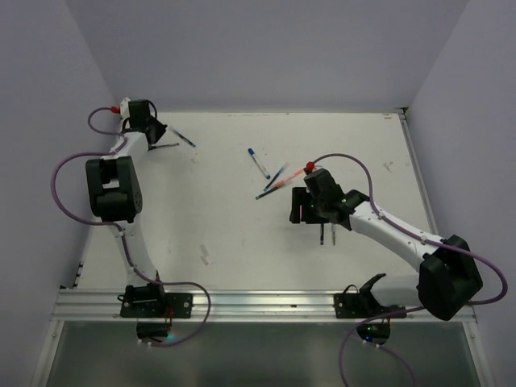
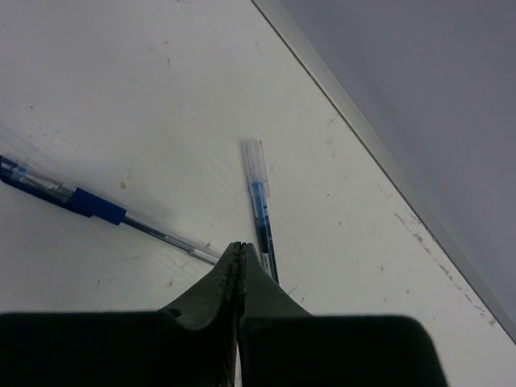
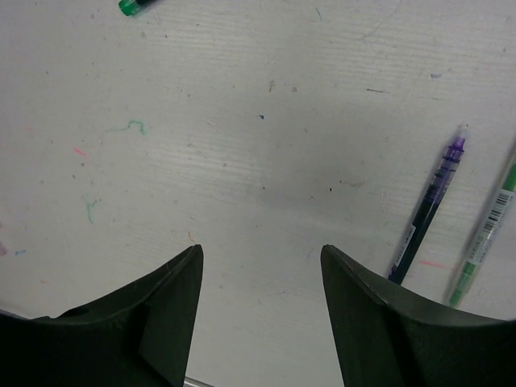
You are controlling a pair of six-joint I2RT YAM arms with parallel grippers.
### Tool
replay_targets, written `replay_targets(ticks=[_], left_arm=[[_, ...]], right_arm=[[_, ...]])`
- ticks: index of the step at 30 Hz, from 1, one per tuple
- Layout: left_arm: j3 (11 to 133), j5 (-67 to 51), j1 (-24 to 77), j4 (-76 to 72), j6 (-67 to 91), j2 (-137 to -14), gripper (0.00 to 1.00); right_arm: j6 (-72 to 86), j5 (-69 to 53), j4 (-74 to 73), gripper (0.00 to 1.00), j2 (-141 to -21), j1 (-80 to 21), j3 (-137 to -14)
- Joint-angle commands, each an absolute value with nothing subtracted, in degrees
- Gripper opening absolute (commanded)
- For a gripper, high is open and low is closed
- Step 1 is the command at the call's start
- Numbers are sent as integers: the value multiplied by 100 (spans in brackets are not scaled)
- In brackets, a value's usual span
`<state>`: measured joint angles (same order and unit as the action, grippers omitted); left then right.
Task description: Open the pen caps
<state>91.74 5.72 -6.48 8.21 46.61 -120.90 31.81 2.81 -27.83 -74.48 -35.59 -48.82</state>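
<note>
My left gripper is shut at the table's far left corner, with nothing showing between its fingers. Just beyond its tips lie two pens. One is a blue-grip pen that points toward the fingers. The other is a thin blue pen with a clear cap on its far end. From above, these pens lie by the left gripper. Mid-table lie a white pen with a blue cap and a crossed pair of blue and orange-red pens. My right gripper hangs open over bare table.
A purple uncapped pen and a green pen lie right of the right fingers. A green pen end shows at the top left. A metal edge strip and the wall run close past the left gripper.
</note>
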Motion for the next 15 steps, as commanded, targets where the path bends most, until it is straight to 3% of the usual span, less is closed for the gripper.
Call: replay_targets(ticks=[1,15], left_arm=[[9367,202,-773,-19,4587,-12566,0],[10028,210,-870,535,4720,-13254,0]], right_arm=[[3059,185,-2698,64,-7304,-3542,-4904],[3041,132,-2725,64,-7189,-3551,-4852]])
